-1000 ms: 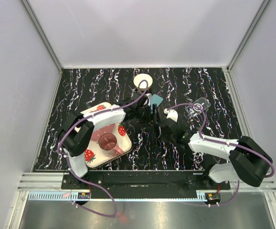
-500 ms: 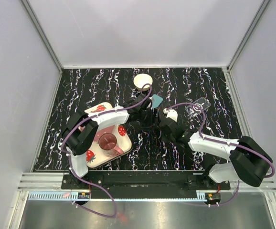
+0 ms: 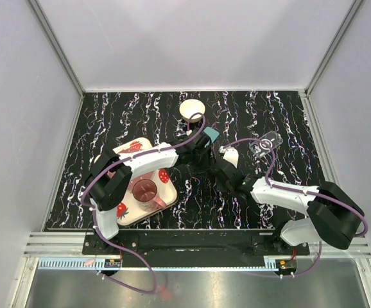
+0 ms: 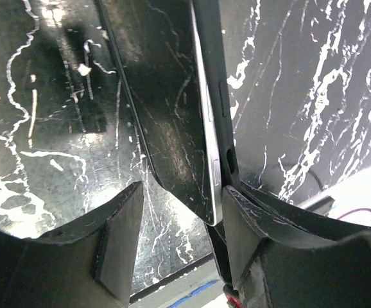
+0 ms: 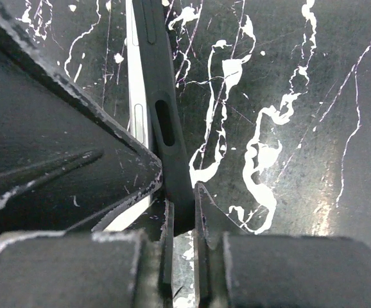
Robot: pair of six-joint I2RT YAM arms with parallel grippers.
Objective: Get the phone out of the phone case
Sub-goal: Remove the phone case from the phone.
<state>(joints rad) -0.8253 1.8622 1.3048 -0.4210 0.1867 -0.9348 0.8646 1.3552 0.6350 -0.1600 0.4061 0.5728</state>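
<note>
The phone has a glossy dark screen and a silver edge and stands on edge, still in its black case. My left gripper is open around the phone's near corner. The silver edge lies close against its right finger, and a wide gap is left to the other finger. My right gripper is shut on the case's black rim, beside the phone's silver edge. In the top view the left gripper and the right gripper meet at the table's middle, where the phone is hard to make out.
A strawberry-print plate holding a pink cup sits under the left arm. A white bowl stands behind the grippers, with a teal object next to them. A clear plastic piece lies to the right.
My left gripper has moved down a little, close to the right gripper and over the phone. The right gripper has barely moved and keeps its hold.
</note>
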